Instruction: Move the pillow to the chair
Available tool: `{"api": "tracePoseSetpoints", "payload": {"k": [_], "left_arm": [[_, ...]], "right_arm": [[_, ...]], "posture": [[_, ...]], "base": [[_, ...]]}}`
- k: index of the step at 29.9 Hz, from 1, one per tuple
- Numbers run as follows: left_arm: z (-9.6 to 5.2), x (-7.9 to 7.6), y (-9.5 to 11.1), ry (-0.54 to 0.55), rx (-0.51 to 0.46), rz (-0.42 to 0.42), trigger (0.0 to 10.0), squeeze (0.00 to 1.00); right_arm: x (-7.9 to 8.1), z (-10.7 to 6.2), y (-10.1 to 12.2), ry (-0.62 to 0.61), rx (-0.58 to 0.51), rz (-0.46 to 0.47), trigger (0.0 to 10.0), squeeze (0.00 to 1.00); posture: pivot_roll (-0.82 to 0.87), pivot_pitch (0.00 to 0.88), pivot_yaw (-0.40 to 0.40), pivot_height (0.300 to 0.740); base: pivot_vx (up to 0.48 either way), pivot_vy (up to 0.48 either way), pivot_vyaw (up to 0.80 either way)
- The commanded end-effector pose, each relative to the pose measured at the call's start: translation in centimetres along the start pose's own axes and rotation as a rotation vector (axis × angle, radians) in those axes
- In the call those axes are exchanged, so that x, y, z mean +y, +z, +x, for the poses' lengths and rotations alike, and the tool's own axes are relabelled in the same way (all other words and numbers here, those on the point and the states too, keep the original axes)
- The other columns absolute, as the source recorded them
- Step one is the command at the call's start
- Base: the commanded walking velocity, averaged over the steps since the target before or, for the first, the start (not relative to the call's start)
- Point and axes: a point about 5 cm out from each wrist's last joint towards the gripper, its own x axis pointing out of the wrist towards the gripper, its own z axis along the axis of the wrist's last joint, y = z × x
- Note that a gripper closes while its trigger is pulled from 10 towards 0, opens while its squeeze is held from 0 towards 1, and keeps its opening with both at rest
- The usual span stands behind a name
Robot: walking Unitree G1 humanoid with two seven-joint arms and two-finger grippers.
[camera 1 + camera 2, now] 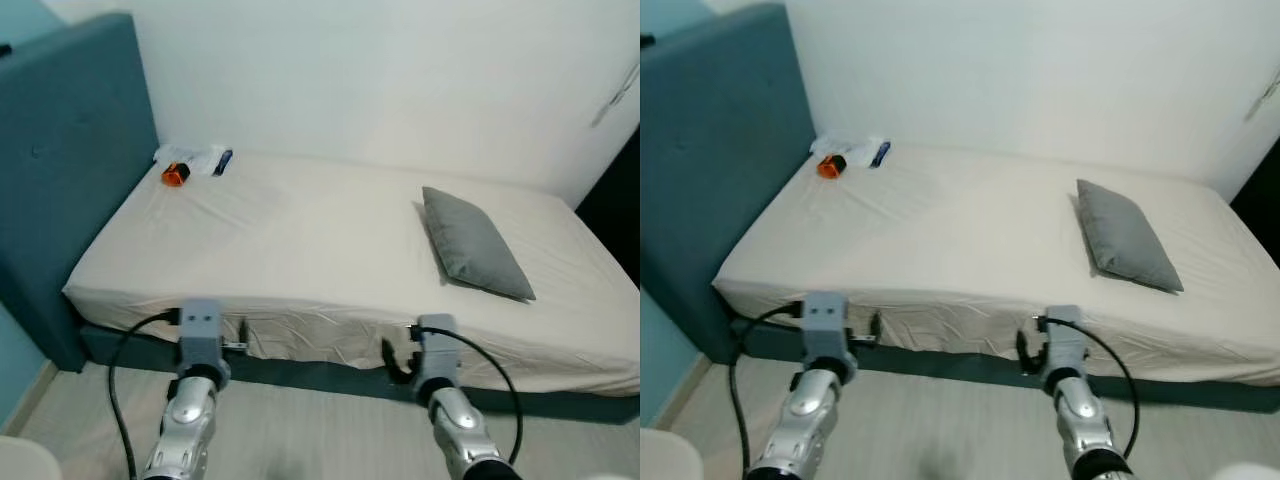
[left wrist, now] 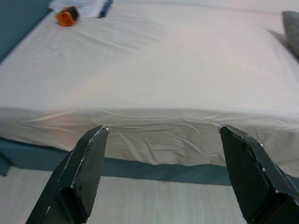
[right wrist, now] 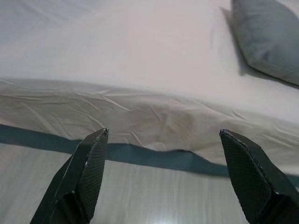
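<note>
One grey pillow (image 1: 474, 244) is seen at the right of centre of the head views, lying flat on the cream sheet of the bed (image 1: 300, 250), around the middle of the bed's depth and towards the right end of the mattress. No chair can be made out with certainty; a pale rounded shape at the lower left corner is too small a part to be named.

Both arms are held forward at the bottom of the frame, in front of the near edge of the bed and above the floor. The left gripper (image 2: 163, 172) is spread wide and nothing is held in it. The right gripper (image 3: 163, 172) is spread equally wide and is also empty; the pillow is seen at the upper right of its wrist view, well apart from the fingers.

Several risks are judged from here. The pillow lies midway across the mattress, so a reach over the bed edge would be needed, and the balance of the robot could be disturbed by it. A soft pillow could be pinched only at a corner and could slip out while being carried. The loose sheet could be caught together with the pillow and dragged.

Counted: one pillow, one bed, one teal headboard (image 1: 70, 170) at the left, two grippers. At the upper left of the bed one orange object (image 1: 176, 174) lies beside white packaging with a blue part (image 1: 205, 158); their exact number cannot be told.
</note>
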Motion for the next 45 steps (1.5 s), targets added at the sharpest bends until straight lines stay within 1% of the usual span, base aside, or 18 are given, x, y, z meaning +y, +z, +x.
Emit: {"api": "tracePoseSetpoints", "payload": {"k": [1, 5, 8, 12, 19, 22, 28, 31, 45], "left_arm": [[0.0, -0.2, 0.1, -0.007, -0.006, 0.006, 10.0, 0.00], [0.0, -0.5, 0.3, -0.026, -0.016, -0.009, 10.0, 0.00], [-0.1, -0.7, 0.4, -0.038, -0.022, -0.004, 10.0, 0.00], [-0.2, -0.6, 0.4, -0.038, -0.028, 0.002, 10.0, 0.00], [-0.3, -0.4, 0.7, -0.039, -0.054, -0.004, 10.0, 0.00], [-0.3, -0.3, 1.0, -0.036, -0.075, -0.022, 10.0, 0.00], [-0.4, -0.3, 1.0, -0.034, -0.082, -0.025, 10.0, 0.00], [-0.4, -0.3, 1.2, -0.034, -0.093, -0.026, 10.0, 0.00], [-0.4, -0.5, 1.2, -0.039, -0.098, -0.033, 10.0, 0.00]], "right_arm": [[-0.1, -0.1, -0.2, -0.007, 0.004, 0.006, 10.0, 0.00], [0.2, 0.0, -0.1, 0.007, 0.002, 0.021, 10.0, 0.00], [0.8, 0.1, -0.4, 0.046, 0.034, 0.029, 10.0, 0.00], [1.1, 0.1, -0.4, 0.059, 0.039, 0.031, 10.0, 0.00], [1.2, 0.2, -0.3, 0.055, 0.030, 0.043, 10.0, 0.00], [1.2, 0.3, -0.2, 0.055, 0.026, 0.039, 10.0, 0.00], [1.2, 0.3, -0.1, 0.057, 0.022, 0.033, 10.0, 0.00], [1.1, 0.4, 0.2, 0.054, 0.006, 0.022, 10.0, 0.00], [1.0, 0.5, 0.5, 0.060, -0.001, 0.010, 10.0, 0.00]], "posture": [[0.06, 0.000, -0.088, 0.740], [0.06, 0.000, -0.087, 0.740], [0.07, 0.000, -0.089, 0.740], [0.07, 0.000, -0.089, 0.740], [0.08, 0.000, -0.095, 0.740], [0.08, 0.000, -0.095, 0.740], [0.08, 0.000, -0.095, 0.740], [0.08, 0.000, -0.094, 0.740], [0.08, 0.000, -0.094, 0.740]], "base": [[0.000, 0.000, -0.80], [0.000, 0.000, -0.74], [0.000, 0.000, 0.00], [0.000, 0.000, 0.00], [0.000, 0.000, 0.00], [0.000, 0.000, 0.00], [0.000, 0.000, 0.00], [0.305, 0.000, 0.00], [0.328, 0.000, 0.00]]}}
